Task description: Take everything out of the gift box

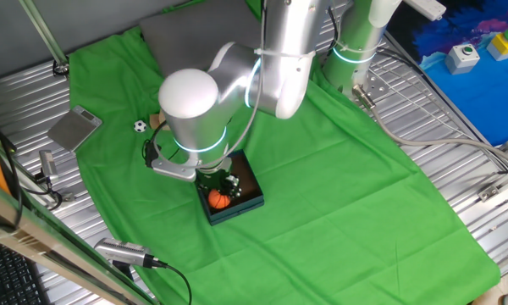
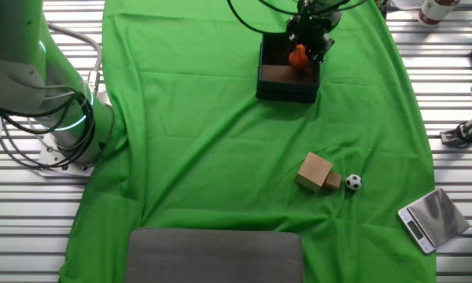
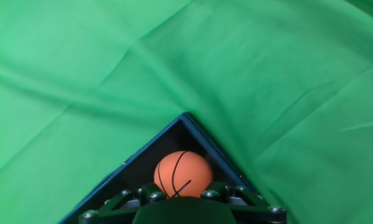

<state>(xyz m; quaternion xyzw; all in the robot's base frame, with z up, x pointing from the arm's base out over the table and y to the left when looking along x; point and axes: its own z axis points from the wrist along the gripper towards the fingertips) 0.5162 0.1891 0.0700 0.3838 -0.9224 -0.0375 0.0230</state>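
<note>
Gift box (image 2: 287, 82): square, dark-walled; end effector (image 3: 183, 194) over round orange basketball (image 3: 183, 173), grip unclear.

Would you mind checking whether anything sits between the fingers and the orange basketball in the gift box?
Nothing visible does. The gripper is already down in the gift box right at the basketball; no other toy shows in the box. The wooden block and soccer ball lie out on the green cloth.

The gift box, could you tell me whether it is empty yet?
Not empty: the orange basketball sits inside the gift box, by the gripper.
</note>
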